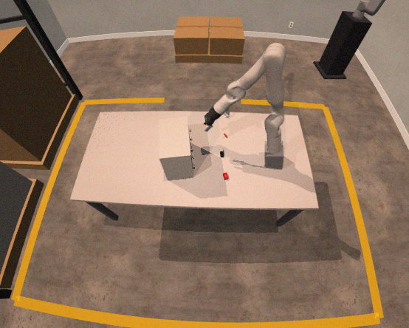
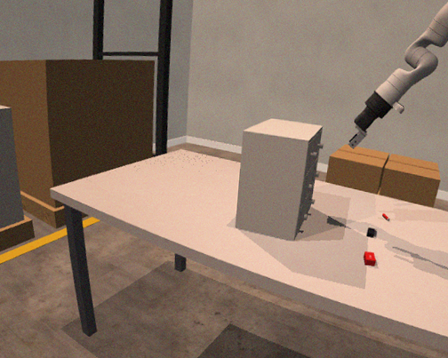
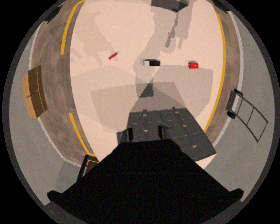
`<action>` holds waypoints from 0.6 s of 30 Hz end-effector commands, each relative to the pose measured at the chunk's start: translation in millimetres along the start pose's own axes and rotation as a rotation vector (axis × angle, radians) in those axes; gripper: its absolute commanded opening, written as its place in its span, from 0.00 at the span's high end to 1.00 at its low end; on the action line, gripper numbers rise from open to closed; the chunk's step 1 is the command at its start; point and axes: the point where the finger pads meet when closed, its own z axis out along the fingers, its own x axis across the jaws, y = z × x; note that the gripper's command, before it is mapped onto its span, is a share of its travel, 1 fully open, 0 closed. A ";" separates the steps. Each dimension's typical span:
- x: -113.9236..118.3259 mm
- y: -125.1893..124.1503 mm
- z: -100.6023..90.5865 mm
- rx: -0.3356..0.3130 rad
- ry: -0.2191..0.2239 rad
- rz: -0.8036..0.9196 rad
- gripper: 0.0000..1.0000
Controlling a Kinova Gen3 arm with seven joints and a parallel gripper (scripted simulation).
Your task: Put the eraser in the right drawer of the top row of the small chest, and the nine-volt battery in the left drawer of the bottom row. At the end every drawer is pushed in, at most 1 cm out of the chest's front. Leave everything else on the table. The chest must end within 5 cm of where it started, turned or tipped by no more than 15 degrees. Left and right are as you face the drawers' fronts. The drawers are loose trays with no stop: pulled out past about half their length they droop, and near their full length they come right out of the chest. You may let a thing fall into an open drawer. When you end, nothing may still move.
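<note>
Nearest on the table [image 1: 122,159] [image 2: 154,190] [image 3: 100,80] lies a red block [image 1: 225,176] [image 2: 369,258] [image 3: 193,65]. The chest [image 1: 176,168] [image 2: 268,185] [image 3: 175,132] stands upright. Before its front lies a black-and-white block [image 1: 221,153] [image 2: 370,232] [image 3: 154,63]; beyond, a red stick [image 1: 225,135] [image 2: 385,217] [image 3: 113,56]. Which is eraser or battery is unclear. The gripper [image 1: 207,127] [image 2: 353,143] [image 3: 145,132], released, hangs above, near the chest's front.

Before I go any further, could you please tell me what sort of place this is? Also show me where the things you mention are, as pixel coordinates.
It looks like a warehouse or workshop robot cell: cardboard boxes [image 1: 192,46] [image 2: 356,172] [image 3: 35,102] stand on a pallet [image 1: 209,58], and yellow floor tape [image 1: 186,320] [image 2: 20,250] frames the table [image 1: 122,177] [image 2: 185,192] [image 3: 115,75] that carries the arm.
</note>
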 end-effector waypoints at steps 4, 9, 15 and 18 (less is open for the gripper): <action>0.9 -2.2 1.0 -0.005 0.004 0.005 0.00; 0.7 -2.0 1.2 -0.006 0.003 0.004 0.00; 0.3 -2.0 1.5 -0.009 0.002 0.004 0.00; 0.2 -1.9 1.6 -0.009 0.002 0.004 0.00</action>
